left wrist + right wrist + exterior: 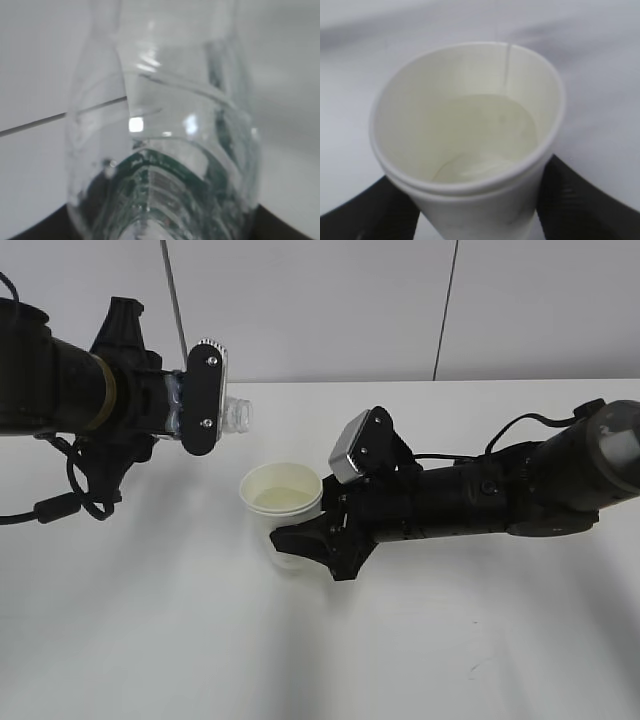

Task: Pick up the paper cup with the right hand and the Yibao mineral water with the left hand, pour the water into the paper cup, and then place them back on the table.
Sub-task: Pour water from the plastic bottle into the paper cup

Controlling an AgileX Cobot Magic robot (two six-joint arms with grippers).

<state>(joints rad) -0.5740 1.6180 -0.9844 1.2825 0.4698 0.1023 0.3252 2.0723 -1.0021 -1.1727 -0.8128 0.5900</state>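
Two grippers hold things: the left gripper [200, 400] is clamped on the bottle [232, 414], tipped sideways, mouth pointing right. Right of it and nearer, the right gripper [305, 540] grips the cup [283, 502], which holds water, over the table [150, 640].

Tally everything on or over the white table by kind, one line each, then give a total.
Paper cups: 1, the paper cup held in the right tool, with water in it.
Water bottles: 1, the Yibao mineral water, uncapped, held in the left tool.
Robot arms with tools: 2.
Total: 4, over the table.
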